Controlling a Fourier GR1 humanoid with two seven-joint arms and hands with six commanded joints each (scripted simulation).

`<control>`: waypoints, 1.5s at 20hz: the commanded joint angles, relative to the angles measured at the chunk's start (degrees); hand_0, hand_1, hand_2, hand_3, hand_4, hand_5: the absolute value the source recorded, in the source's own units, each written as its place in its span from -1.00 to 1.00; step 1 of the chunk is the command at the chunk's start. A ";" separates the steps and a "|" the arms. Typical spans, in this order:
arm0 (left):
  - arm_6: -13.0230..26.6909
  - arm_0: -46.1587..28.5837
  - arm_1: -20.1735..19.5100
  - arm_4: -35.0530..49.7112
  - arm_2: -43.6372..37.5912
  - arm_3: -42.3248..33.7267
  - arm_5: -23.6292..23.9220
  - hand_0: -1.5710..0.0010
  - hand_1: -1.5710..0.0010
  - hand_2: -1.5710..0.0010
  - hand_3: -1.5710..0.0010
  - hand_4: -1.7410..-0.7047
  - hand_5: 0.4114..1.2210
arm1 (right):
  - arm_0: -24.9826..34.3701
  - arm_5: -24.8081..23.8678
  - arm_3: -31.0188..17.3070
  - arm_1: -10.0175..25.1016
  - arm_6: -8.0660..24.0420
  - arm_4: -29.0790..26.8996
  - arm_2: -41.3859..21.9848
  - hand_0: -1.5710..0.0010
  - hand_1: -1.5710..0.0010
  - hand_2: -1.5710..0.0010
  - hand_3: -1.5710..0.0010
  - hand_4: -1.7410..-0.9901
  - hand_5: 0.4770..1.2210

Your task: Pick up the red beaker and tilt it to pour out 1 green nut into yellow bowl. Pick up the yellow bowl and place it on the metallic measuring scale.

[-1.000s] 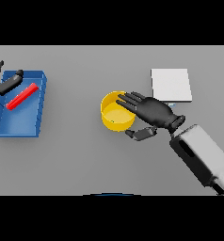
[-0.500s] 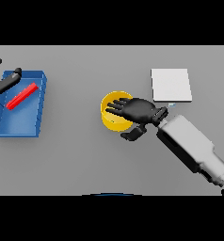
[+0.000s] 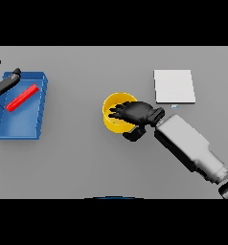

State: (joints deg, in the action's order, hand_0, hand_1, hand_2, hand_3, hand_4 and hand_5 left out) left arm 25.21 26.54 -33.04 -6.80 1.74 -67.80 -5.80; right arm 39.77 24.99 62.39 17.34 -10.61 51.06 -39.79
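my right hand (image 3: 135, 113) sits over the yellow bowl (image 3: 111, 107) at the middle of the frame, palm down, my fingers (image 3: 117, 111) reaching in over its inside and my thumb (image 3: 134, 135) curled against the outer wall at its lower right, but i am not yet gripping the rim. the bowl rests on the grey counter (image 3: 87, 162). the metallic scale (image 3: 174, 86) lies to the upper right, apart from the bowl. at the left edge my left hand (image 3: 2, 82) hovers with relaxed fingers over the blue tray (image 3: 34, 129), just beside the red beaker (image 3: 21, 97) lying tilted inside.
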 commanded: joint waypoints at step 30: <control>-1.15 0.43 -0.22 1.28 -0.58 -0.16 -0.98 1.00 1.00 1.00 1.00 0.81 -0.28 | 0.13 10.14 16.54 10.14 7.84 -7.00 6.66 -0.95 -1.00 -0.93 -0.50 -1.00 1.00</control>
State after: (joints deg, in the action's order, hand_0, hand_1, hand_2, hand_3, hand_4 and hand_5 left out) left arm 24.01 26.97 -33.27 -5.51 1.16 -67.96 -6.78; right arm 39.93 35.11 78.92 27.54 -2.60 44.12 -33.11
